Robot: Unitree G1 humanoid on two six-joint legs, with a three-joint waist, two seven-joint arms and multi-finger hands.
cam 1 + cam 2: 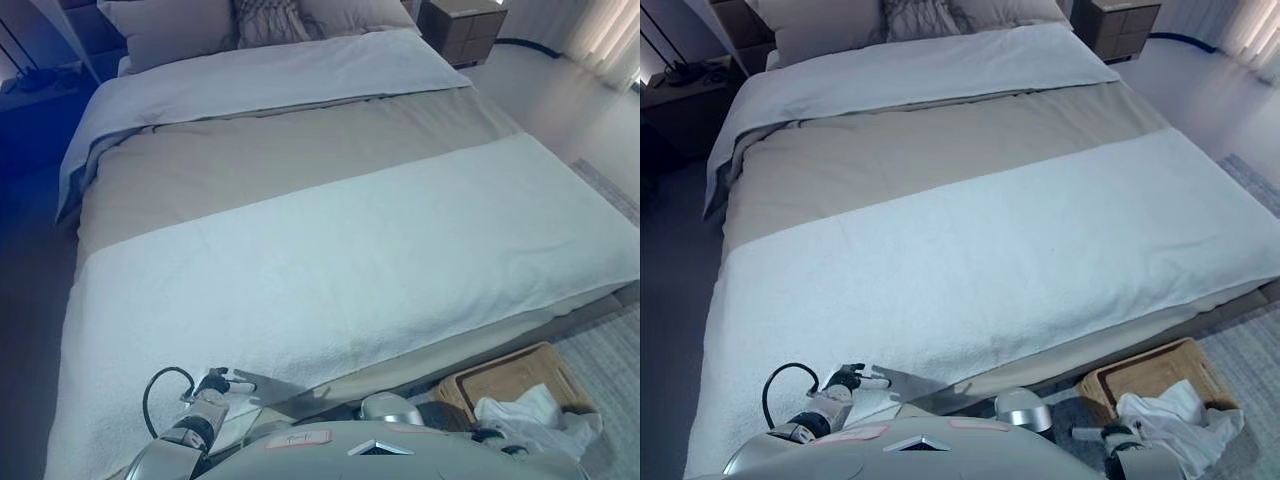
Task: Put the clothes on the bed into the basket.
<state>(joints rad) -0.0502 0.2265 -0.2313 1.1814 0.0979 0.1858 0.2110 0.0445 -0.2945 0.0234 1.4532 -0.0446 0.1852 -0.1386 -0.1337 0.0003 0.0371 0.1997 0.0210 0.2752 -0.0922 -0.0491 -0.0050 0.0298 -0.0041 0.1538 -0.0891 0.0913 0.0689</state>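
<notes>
The wicker basket stands on the floor at the foot of the bed, at the lower right. White clothes lie bunched in its near part and hang over its rim. My right hand is low at the basket's near left corner, right against the white cloth. My left hand is at the lower left over the near edge of the bed, fingers relaxed and holding nothing. The bed carries a white blanket over a beige cover. I see no loose clothes on it.
Pillows lie at the head of the bed. A nightstand stands at the back right. A grey rug lies under the basket. A dark side table is at the back left.
</notes>
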